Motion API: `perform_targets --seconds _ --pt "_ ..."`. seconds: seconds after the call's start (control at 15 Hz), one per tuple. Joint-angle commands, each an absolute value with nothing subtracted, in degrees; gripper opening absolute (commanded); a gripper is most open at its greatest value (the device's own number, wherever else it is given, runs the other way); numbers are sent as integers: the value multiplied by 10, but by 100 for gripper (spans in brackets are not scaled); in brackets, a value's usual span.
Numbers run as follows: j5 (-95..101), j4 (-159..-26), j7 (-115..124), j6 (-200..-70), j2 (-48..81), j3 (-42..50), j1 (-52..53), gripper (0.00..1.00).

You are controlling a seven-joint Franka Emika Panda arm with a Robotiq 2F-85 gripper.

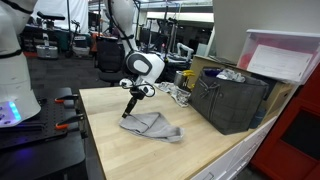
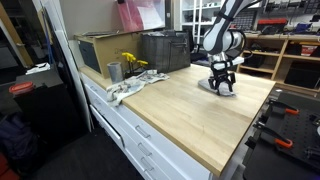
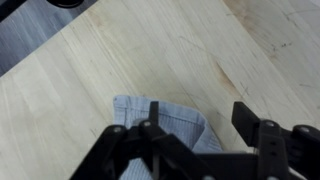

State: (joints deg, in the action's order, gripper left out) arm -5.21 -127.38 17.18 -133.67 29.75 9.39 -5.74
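Observation:
A grey-blue folded cloth [image 1: 153, 126] lies on the light wooden tabletop [image 1: 120, 150]; the wrist view shows its ribbed corner [image 3: 175, 120]. My gripper [image 1: 131, 107] hangs just above the cloth's edge, fingers pointing down. In the wrist view the gripper [image 3: 200, 115] is open: one finger stands over the cloth, the other over bare wood, and nothing is clamped between them. The other exterior camera shows the gripper [image 2: 222, 83] standing over the cloth [image 2: 213, 88] near the table's far end.
A dark grey fabric bag [image 1: 232, 100] stands on the table beside the cloth, also seen in an exterior view [image 2: 165, 50]. Near it are a metal cup [image 2: 115, 71], a white rag [image 2: 125, 90] and a cardboard box [image 2: 95, 50]. Drawers run along the table's front.

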Motion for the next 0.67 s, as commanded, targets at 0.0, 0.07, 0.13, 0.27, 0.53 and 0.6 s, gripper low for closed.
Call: perform_targets --seconds 0.0,0.07,0.13,0.27,0.53,0.6 --pt "-60 -1269 162 -1357 305 94 -64 47" --pt "-60 -1269 161 -1359 306 94 -65 38" --pt "-60 -1270 161 -1360 306 94 -66 31" --pt "-60 -1271 161 -1357 303 95 -67 15" --pt "-56 -1275 164 -1347 286 99 -66 0" --pt "-54 -1279 166 -1343 276 101 -63 0"
